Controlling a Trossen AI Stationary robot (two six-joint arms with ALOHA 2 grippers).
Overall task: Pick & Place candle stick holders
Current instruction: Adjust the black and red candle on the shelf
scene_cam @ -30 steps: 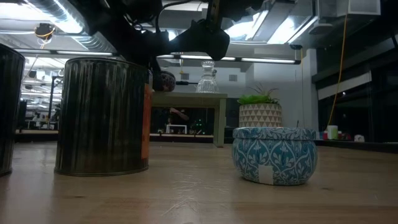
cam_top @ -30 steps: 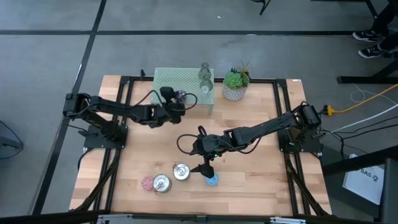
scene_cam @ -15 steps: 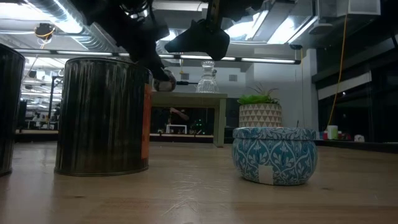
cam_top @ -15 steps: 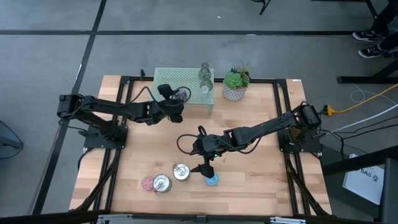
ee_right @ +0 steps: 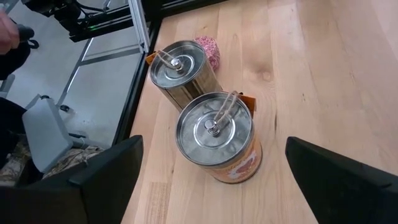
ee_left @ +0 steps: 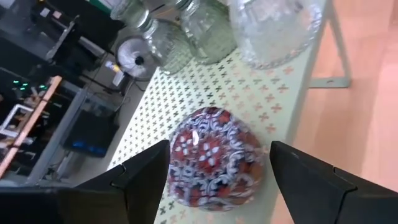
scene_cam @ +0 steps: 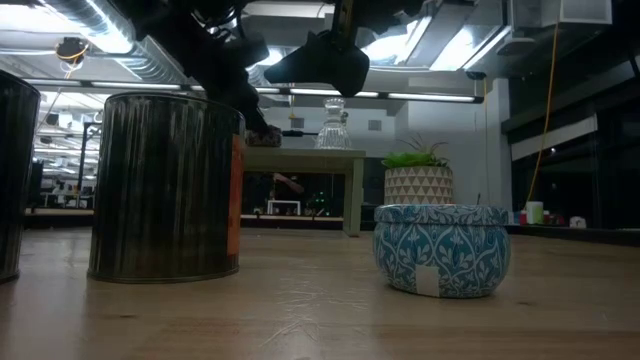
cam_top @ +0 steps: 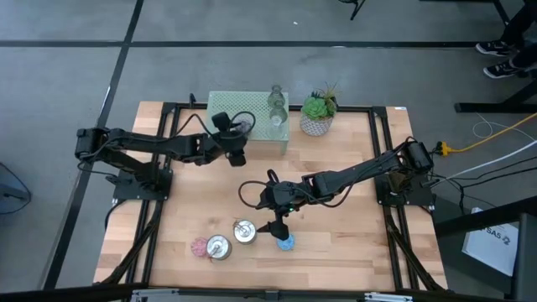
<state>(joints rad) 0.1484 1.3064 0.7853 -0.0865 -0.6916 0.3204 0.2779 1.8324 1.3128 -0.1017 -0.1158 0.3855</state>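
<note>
A purple, red and white patterned holder [ee_left: 214, 158] sits on its base on the mint-green mesh stand [cam_top: 226, 107], near the stand's near edge. My left gripper [ee_left: 217, 146] is open, with one finger on each side of the holder; in the high view it is at the stand's near edge [cam_top: 241, 130]. My right gripper [cam_top: 278, 228] is open and empty above two silver tin holders [ee_right: 214, 137], [ee_right: 180, 65]. A pink holder [ee_right: 208, 50] lies behind them, and a blue patterned tin [scene_cam: 442, 250] stands nearby. Clear glass holders [cam_top: 277, 109] stand on the stand. My left gripper comes at the patterned holder slanting down from the table's left, its fingers beside the holder's two sides. A thin strip of mesh shows between one finger [ee_left: 298, 171] and the holder. I cannot tell whether the other finger [ee_left: 149, 174] touches it.
A green plant in a white pot [cam_top: 318, 114] stands to the right of the stand at the table's far edge. Bare wooden table [cam_top: 352, 235] lies to the right of the blue tin. A black frame runs along the table's sides.
My left gripper has gone a little toward the table's far edge, over the stand's near edge. The patterned holder still sits on the mesh. My right gripper has kept still.
</note>
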